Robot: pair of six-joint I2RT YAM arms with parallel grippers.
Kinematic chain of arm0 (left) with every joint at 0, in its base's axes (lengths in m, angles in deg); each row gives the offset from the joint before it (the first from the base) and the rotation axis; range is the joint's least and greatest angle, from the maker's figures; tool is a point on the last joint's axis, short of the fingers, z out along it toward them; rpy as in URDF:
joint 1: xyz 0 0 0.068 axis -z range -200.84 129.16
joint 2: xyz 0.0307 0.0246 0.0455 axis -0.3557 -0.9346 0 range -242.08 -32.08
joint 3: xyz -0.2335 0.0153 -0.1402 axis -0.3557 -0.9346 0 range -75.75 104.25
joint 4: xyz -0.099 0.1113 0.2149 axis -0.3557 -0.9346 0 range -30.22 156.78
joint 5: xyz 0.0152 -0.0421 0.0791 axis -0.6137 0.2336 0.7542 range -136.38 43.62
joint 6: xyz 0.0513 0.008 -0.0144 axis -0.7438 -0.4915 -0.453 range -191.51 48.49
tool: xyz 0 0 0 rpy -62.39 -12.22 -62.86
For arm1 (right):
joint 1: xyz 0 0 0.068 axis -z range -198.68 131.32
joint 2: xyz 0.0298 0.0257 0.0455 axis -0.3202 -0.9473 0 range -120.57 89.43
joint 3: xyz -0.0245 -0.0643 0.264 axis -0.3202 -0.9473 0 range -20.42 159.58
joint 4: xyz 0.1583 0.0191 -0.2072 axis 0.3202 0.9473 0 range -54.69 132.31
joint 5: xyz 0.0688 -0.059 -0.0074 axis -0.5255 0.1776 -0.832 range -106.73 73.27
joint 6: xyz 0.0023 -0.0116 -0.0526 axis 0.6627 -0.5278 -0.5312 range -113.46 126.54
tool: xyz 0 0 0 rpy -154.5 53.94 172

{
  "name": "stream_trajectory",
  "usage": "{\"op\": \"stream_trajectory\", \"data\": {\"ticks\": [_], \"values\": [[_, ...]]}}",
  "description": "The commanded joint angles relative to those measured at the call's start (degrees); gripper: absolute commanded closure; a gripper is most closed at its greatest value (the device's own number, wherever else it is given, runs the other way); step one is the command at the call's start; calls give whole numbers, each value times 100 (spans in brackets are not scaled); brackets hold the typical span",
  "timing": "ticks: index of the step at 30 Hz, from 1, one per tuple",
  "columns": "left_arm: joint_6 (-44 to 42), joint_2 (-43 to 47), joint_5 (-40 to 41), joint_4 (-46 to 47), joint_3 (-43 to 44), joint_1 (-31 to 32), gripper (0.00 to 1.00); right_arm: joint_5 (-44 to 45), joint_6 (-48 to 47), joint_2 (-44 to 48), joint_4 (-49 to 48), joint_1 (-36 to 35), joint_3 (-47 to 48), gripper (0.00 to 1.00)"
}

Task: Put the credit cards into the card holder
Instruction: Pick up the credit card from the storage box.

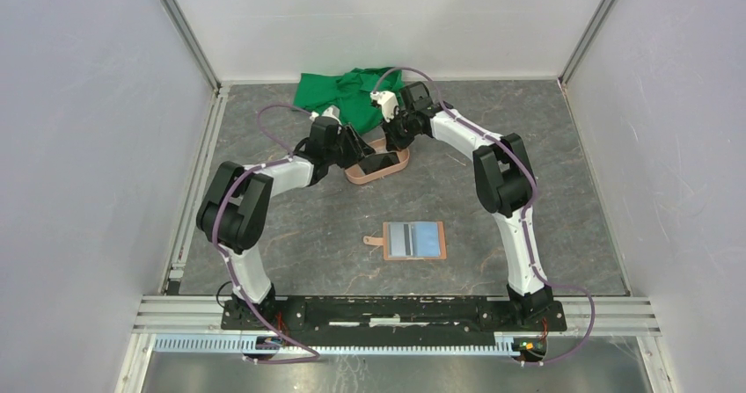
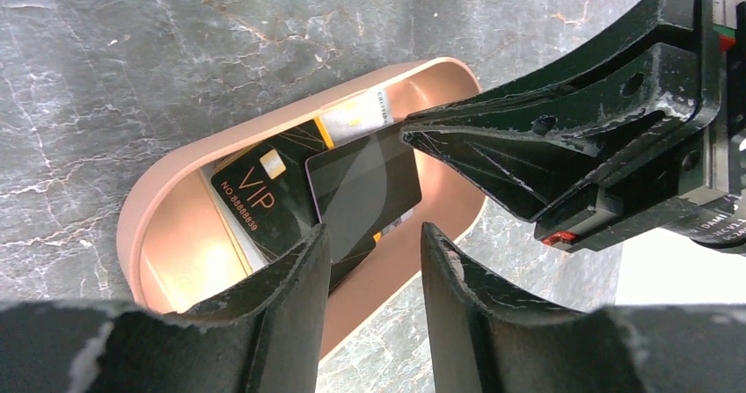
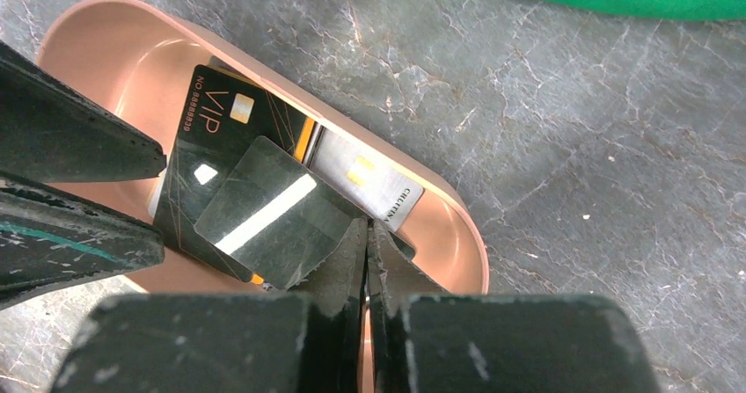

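Fetching is the step in hand: at the table's far middle, the right gripper (image 3: 365, 243) pinches a dark grey card (image 3: 264, 213) in the pink tray (image 3: 106, 50), and the left gripper (image 2: 369, 261) stands spread beside it. Three credit cards (image 2: 264, 200) show there, perhaps more beneath. Next it must lift clear and travel to the one open card holder (image 1: 385, 242), at the table's near middle.

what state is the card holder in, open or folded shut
Open. The card holder lies spread flat on the table, inner side up, with its short closing tab sticking out to one side.
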Motion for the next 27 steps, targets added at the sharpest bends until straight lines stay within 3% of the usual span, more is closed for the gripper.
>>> {"op": "stream_trajectory", "data": {"ticks": [1, 27], "values": [[166, -135, -74, -225, 312, -26, 50, 49, -34, -111, 1, 24, 110, 96], [236, -731, -345, -850, 908, -13, 46, -73, -17, -258, 64, 29, 127, 99]]}}
